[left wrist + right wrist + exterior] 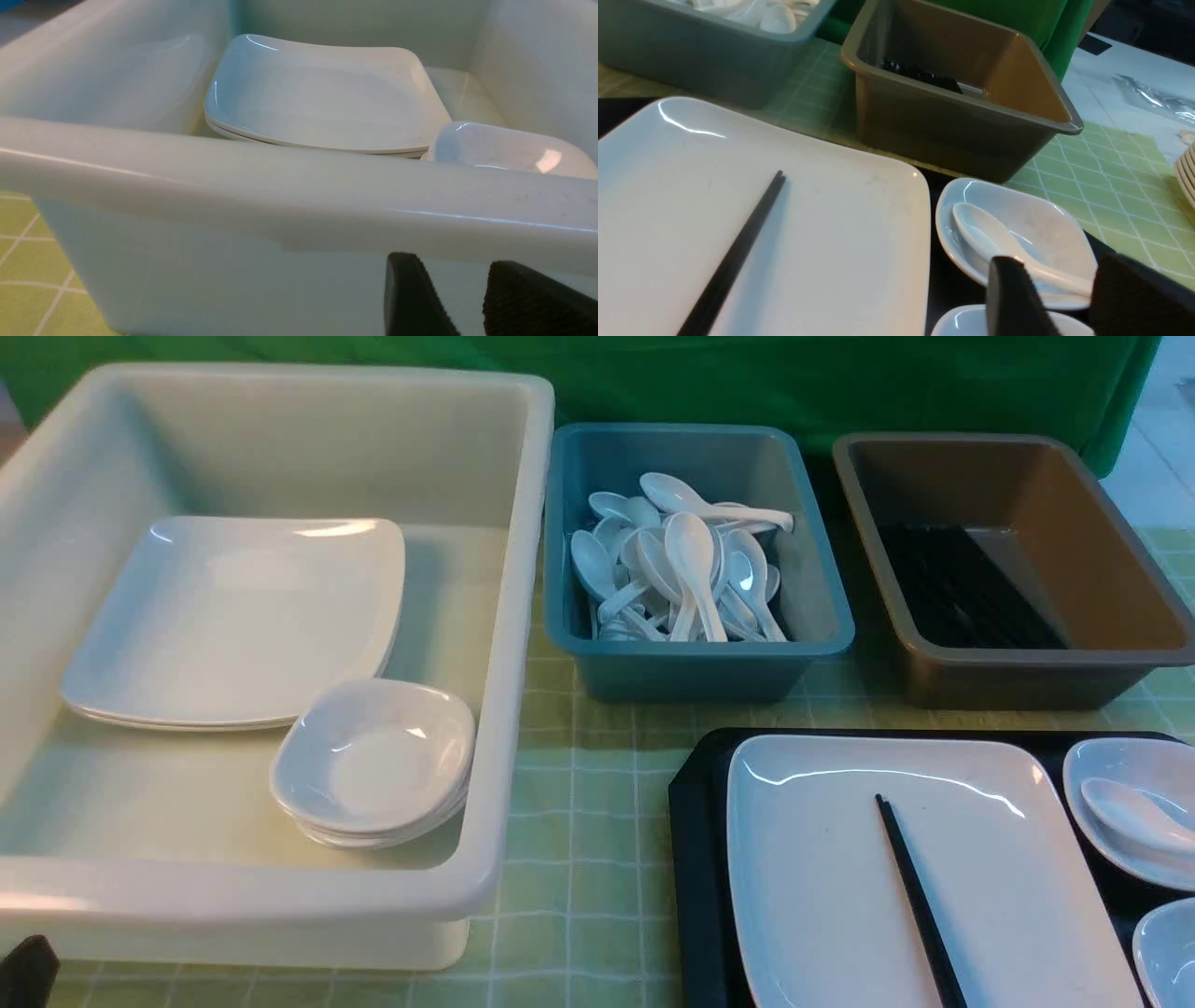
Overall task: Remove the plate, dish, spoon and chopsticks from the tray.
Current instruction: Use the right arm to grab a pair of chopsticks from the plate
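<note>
The right claw [1055,268] stands with its jaws apart. The spoon [994,238] lies in a small dish [1064,224] just beside the plate [831,233] on the tray [695,859], its handle lying beyond the claw's fingers. The chopsticks [738,252] lie on the plate. The left claw [451,268], jaws apart and empty, hangs well apart from the plate, at the white tub's [280,196] outer wall.

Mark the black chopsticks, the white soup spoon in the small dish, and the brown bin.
Thin black chopsticks [920,903]: front view, mid-length of the sticks.
Glossy white soup spoon [980,229]: right wrist view, its oval bowl.
Deep brown plastic bin [1074,541]: front view, inner right wall.
</note>
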